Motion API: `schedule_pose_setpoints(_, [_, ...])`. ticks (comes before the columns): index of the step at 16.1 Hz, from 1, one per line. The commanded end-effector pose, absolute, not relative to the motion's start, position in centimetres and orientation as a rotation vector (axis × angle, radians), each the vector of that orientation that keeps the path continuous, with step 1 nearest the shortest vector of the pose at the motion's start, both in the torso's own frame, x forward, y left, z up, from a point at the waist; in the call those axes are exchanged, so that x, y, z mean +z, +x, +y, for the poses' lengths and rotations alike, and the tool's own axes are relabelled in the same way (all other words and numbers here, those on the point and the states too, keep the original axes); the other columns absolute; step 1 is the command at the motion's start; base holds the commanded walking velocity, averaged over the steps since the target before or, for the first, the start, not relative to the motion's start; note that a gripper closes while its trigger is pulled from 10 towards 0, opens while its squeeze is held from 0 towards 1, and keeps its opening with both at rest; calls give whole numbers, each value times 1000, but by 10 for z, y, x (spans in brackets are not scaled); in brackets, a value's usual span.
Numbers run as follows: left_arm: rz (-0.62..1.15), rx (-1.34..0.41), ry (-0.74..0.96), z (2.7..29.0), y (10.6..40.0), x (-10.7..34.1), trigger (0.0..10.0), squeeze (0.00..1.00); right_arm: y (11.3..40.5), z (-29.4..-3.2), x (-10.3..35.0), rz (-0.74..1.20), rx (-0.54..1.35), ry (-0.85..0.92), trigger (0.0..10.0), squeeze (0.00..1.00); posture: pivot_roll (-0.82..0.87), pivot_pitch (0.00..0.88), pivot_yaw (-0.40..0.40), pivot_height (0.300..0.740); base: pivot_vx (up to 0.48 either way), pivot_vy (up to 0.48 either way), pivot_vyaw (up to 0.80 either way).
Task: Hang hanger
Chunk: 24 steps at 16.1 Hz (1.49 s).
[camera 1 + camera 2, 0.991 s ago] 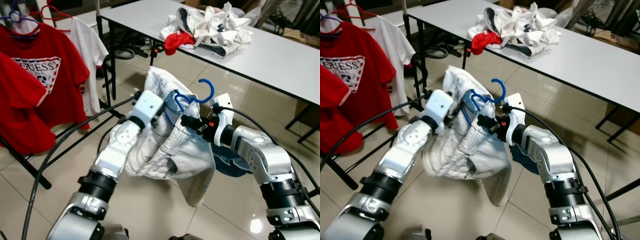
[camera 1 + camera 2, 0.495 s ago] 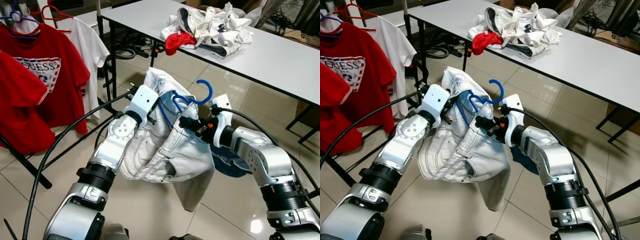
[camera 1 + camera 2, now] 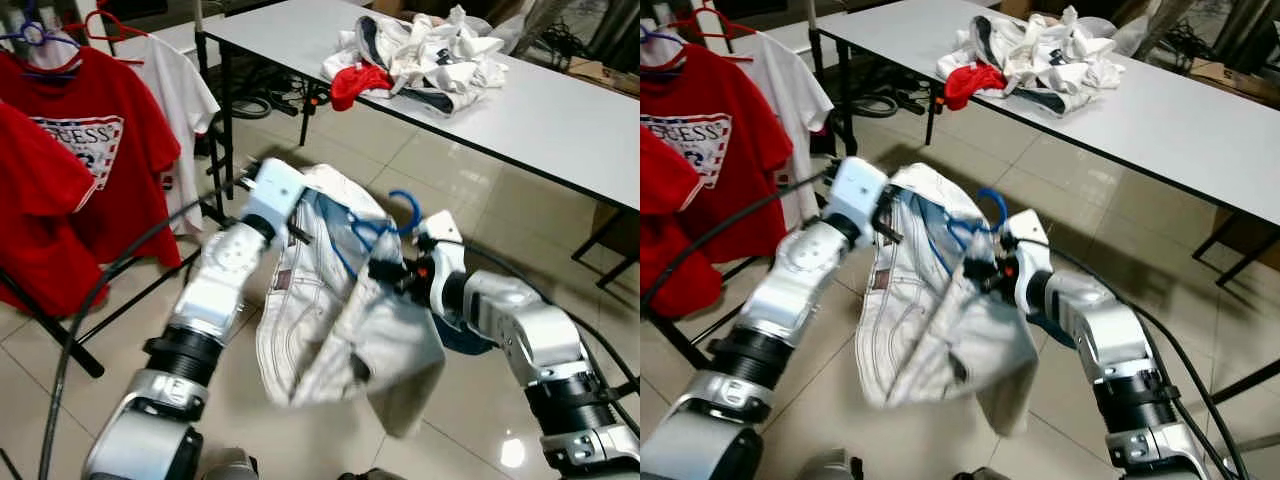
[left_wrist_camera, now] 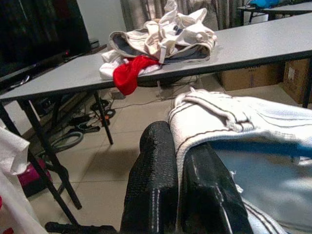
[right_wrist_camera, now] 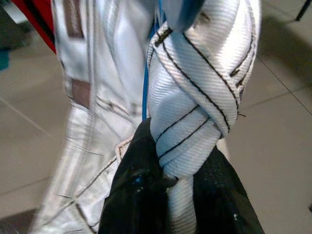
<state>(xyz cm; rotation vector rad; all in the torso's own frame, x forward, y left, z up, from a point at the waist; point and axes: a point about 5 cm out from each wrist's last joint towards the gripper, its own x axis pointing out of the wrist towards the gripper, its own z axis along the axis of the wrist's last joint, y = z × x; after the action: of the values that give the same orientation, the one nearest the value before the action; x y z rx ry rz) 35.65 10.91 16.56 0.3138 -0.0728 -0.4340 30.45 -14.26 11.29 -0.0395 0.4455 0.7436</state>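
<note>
A white denim garment (image 3: 340,330) hangs between my two grippers, blurred with motion. A blue hanger (image 3: 404,203) is threaded into its waistband, and its hook sticks up near my right wrist. My left gripper (image 3: 297,226) is shut on the waistband's left edge (image 4: 219,109), with the black fingers (image 4: 156,185) pinching the cloth. My right gripper (image 3: 384,270) is shut on a twisted part of the waistband (image 5: 195,97), just below the blue hanger (image 5: 178,9). The hanger's bar is mostly hidden inside the cloth.
A clothes rack (image 3: 150,240) with red shirts (image 3: 80,140) and a white shirt (image 3: 180,100) on hangers stands at my left. Beyond is a grey table (image 3: 560,120) carrying a heap of clothes (image 3: 420,50). Blue cloth (image 3: 465,335) lies on the tiled floor under my right arm.
The garment has swung open and spread between the grippers. My right gripper and the hanger's hook have dropped a little, and my left gripper has shifted slightly left.
</note>
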Motion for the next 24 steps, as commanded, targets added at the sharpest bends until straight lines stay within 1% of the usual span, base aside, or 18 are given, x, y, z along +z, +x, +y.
schedule_pose_setpoints(1, [-151,-432,287,108,363,193,0,0,305,-150,114,448,720,-72,0,0,38,0,-87,740,0,0,0])
schedule_pose_setpoints(2, [-152,-434,277,108,364,194,0,0,304,-150,113,451,719,-76,0,0,38,0,-88,740,0,0,0])
schedule_pose_setpoints(5, [-181,-419,239,116,379,220,0,0,300,-153,102,507,718,-102,0,0,37,0,-90,740,0,0,0])
schedule_pose_setpoints(9, [-187,-440,238,120,381,230,0,0,302,-158,105,482,681,-96,0,0,31,0,-80,740,0,0,0])
schedule_pose_setpoints(11, [-131,-513,261,119,365,210,0,0,311,-164,124,378,636,-36,0,0,26,0,-70,740,0,0,0])
schedule_pose_setpoints(13, [-30,-583,303,115,342,170,0,0,323,-176,142,296,556,13,0,0,26,0,-71,740,0,0,0])
schedule_pose_setpoints(14, [11,-602,317,113,336,157,0,0,325,-178,147,277,539,31,0,0,25,1,-78,740,0,0,0])
schedule_pose_setpoints(15, [86,-641,344,106,325,128,0,0,329,-180,156,247,522,73,0,0,28,5,-86,740,0,0,0])
schedule_pose_setpoints(16, [146,-671,358,98,317,106,0,0,331,-179,161,231,530,108,0,0,29,9,-94,740,0,0,0])
schedule_pose_setpoints(18, [238,-661,322,85,311,79,0,0,331,-170,164,224,563,152,0,0,28,16,-104,740,0,0,0])
schedule_pose_setpoints(19, [319,-674,276,76,309,64,2902,0,329,-160,166,223,591,189,0,0,19,24,-105,740,0,0,0])
schedule_pose_setpoints(20, [325,-681,274,74,309,63,2902,0,328,-158,166,224,596,193,0,0,19,24,-105,740,0,0,0])
schedule_pose_setpoints(21, [299,-672,273,69,312,65,10000,0,325,-155,165,230,608,197,0,0,13,36,-97,740,0,0,0])
schedule_pose_setpoints(22, [256,-672,230,68,315,71,10000,1000,322,-155,163,236,610,198,0,0,11,40,-93,740,0,0,0])
schedule_pose_setpoints(23, [200,-657,161,69,319,81,10000,1000,318,-157,160,249,601,202,0,0,9,47,-88,740,0,0,0])
schedule_pose_setpoints(24, [203,-659,100,69,319,83,10000,1000,316,-158,159,255,596,193,0,0,9,49,-87,740,0,0,0])
